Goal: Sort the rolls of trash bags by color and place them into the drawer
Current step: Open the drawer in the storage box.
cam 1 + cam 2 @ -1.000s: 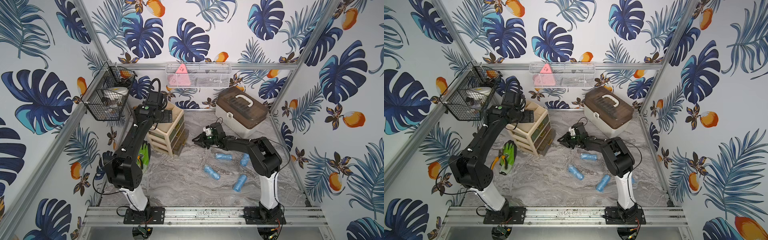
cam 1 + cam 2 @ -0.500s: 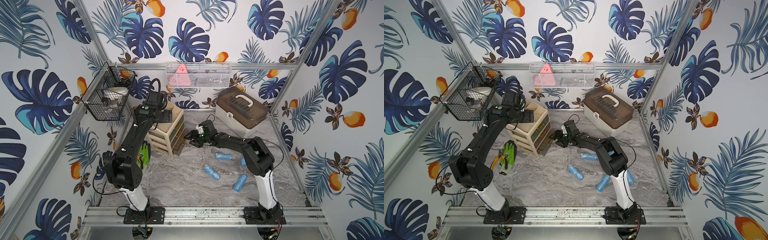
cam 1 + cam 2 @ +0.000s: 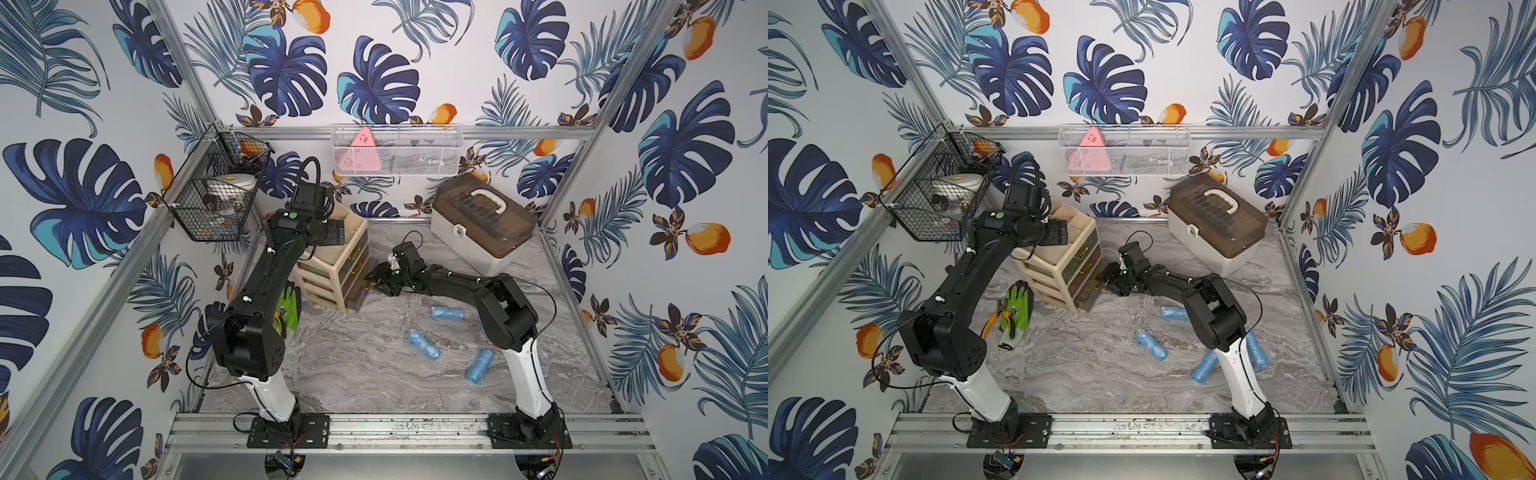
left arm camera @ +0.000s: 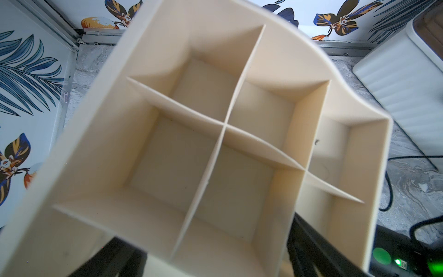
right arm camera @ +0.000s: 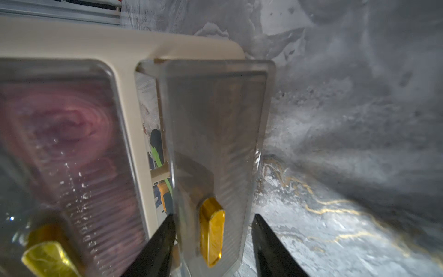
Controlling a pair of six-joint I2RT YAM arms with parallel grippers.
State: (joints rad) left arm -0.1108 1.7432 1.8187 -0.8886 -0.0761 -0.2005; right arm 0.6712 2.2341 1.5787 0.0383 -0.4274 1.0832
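Three light blue rolls of trash bags lie on the marble floor (image 3: 447,313) (image 3: 423,344) (image 3: 479,366); another blue roll (image 3: 1256,351) shows behind the right arm. The cream drawer unit (image 3: 328,272) stands at the back left. Its bottom drawer (image 5: 215,134) is pulled out a little. My right gripper (image 5: 214,215) (image 3: 375,282) is open, and its fingers straddle that drawer's front and gold handle (image 5: 212,237). Pink rolls (image 5: 64,124) show through the drawer above. My left gripper (image 4: 208,230) (image 3: 338,232) hangs wide open over the unit's empty top compartments (image 4: 191,153).
A green work glove (image 3: 1017,309) and orange-handled pliers (image 3: 992,322) lie left of the drawer unit. A brown-lidded tool box (image 3: 484,224) stands at the back right. A black wire basket (image 3: 216,195) and a white mesh basket (image 3: 395,151) hang on the walls.
My right arm has reached left from mid-floor to the drawer unit, and its jaws now stand around the bottom drawer's front. The left arm has not moved.
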